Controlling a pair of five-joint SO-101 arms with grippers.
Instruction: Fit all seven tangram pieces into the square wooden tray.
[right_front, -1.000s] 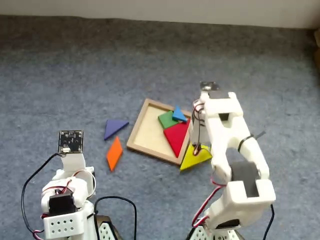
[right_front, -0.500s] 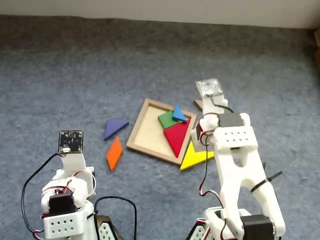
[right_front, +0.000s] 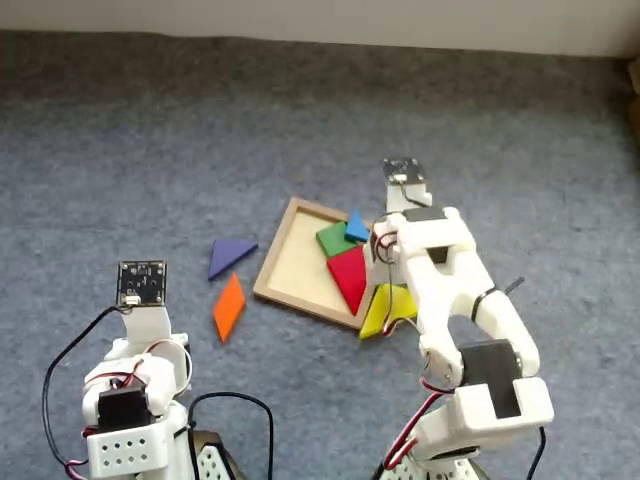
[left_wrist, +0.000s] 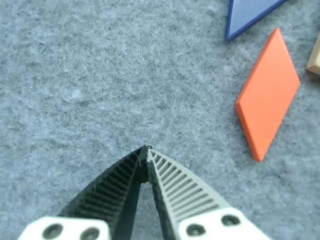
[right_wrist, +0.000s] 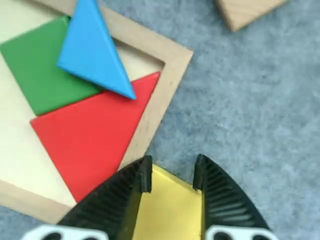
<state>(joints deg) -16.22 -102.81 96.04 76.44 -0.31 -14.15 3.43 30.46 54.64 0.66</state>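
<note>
The square wooden tray (right_front: 283, 262) holds a green square (right_front: 335, 240) and a red triangle (right_front: 352, 275); a blue triangle (right_wrist: 92, 47) lies slanted across them. Outside the tray's right edge lies a yellow triangle (right_front: 385, 308), and my right gripper (right_wrist: 172, 167) is part open around its tip just beside the tray rim (right_wrist: 167, 85). A purple triangle (right_front: 230, 255) and an orange parallelogram (right_front: 229, 306) rest on the carpet left of the tray. My left gripper (left_wrist: 146, 150) is shut and empty, low over the carpet short of the orange parallelogram (left_wrist: 269, 95).
A plain wooden piece (right_wrist: 245, 10) lies on the carpet past the tray's far right corner. The tray's left half is bare wood. Grey carpet stretches all around, and the left arm (right_front: 140, 330) stands at the front left.
My right arm has swung forward and then back left over the tray's right edge. The yellow triangle has not moved. The left arm has not moved.
</note>
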